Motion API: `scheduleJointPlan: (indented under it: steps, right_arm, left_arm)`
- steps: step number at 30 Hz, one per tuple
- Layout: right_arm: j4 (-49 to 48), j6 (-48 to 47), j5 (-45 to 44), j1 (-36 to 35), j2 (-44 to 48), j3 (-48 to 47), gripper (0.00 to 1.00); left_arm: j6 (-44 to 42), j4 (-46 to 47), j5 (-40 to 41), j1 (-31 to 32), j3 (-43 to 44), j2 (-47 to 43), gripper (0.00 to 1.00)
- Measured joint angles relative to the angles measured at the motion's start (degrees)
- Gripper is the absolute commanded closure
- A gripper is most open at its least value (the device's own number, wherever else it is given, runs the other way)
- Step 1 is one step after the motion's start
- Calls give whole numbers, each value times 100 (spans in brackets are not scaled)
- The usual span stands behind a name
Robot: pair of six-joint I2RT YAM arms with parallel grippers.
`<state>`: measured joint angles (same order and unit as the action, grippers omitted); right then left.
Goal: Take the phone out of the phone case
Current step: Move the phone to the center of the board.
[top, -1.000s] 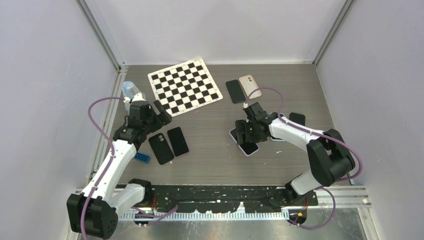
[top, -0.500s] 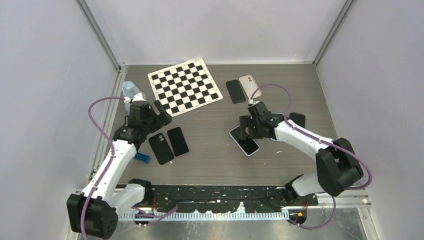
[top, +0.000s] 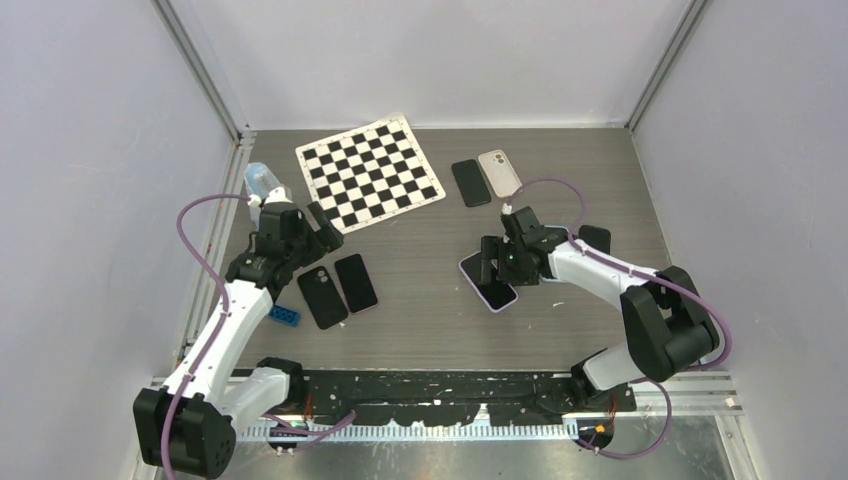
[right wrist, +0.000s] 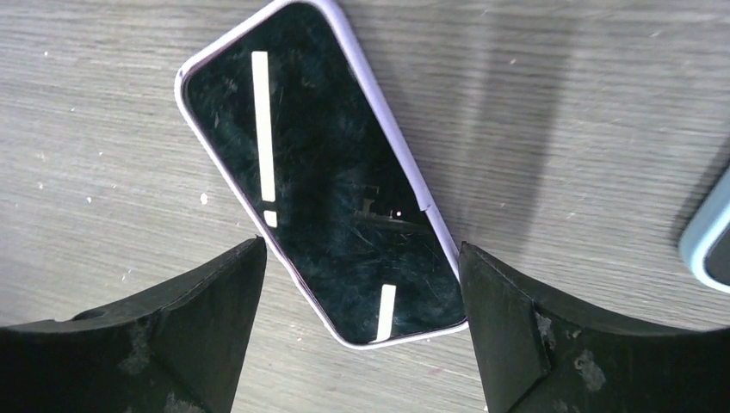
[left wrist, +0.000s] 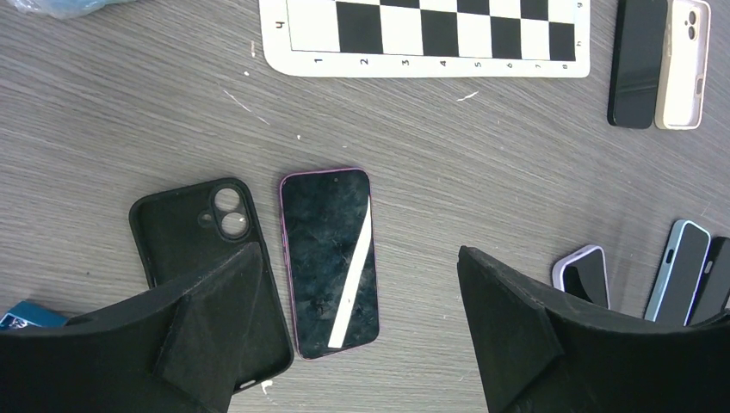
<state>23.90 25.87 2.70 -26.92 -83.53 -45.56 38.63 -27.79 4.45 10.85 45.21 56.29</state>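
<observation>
A phone lies screen up in a lilac phone case on the grey table, just right of centre in the top view. My right gripper hangs open over it, one finger on each side and neither touching it; in the top view the right gripper covers the phone's far end. On the left, my left gripper is open above a bare phone and an empty black case lying side by side. Nothing is held.
A checkerboard sheet lies at the back. A black phone and an empty beige phone case lie behind the right gripper. A light-blue case and a black case sit to the right. A blue brick is near the left arm.
The right gripper has shifted slightly back and to the right above the lilac-cased phone, staying open. The left arm has not moved.
</observation>
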Motion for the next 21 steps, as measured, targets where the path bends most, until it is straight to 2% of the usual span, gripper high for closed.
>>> scheduleJointPlan:
  steps: [11, 15, 21]
  right_arm:
    - [-74, 306, 483, -94, 0, 219, 14]
    - [50, 396, 216, -511, -55, 149, 13]
    - [463, 566, -780, -1073, -592, -393, 12]
  left_arm:
    - [0, -13, -7, 0, 0, -2, 13]
    - [0, -9, -28, 0, 0, 11, 13]
    - [2, -11, -63, 0, 0, 50, 13]
